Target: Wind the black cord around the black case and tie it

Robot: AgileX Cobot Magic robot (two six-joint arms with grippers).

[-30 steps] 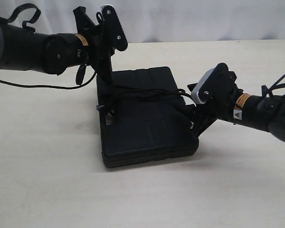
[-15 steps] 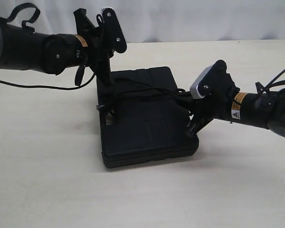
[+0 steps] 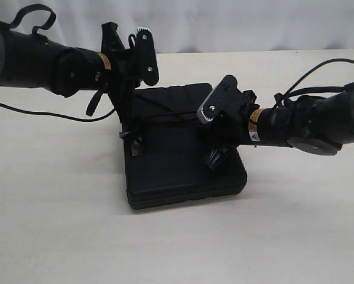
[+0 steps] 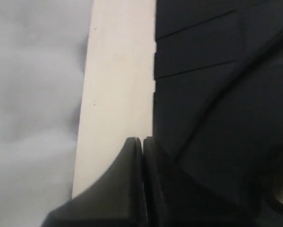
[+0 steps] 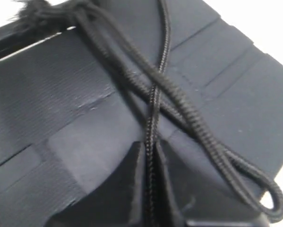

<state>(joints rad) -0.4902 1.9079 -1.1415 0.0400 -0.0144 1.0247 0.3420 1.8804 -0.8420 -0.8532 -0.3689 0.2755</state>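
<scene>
Here the right claw (image 5: 150,147) is pressed together on one strand of the black cord (image 5: 179,101), just above the top face of the black case (image 5: 61,109). Beside this strand, two more strands of the same cord lie on the case and cross the held one. They end in a small loop (image 5: 272,204) near one edge of the case, and a frayed knot (image 5: 31,13) sits at the opposite edge. The left claw (image 4: 142,143) is also together, with its tips at the left edge of the case and nothing seen between them. The case lies flat on the pale table (image 3: 58,225). The right arm reaches over the case from its right side.
</scene>
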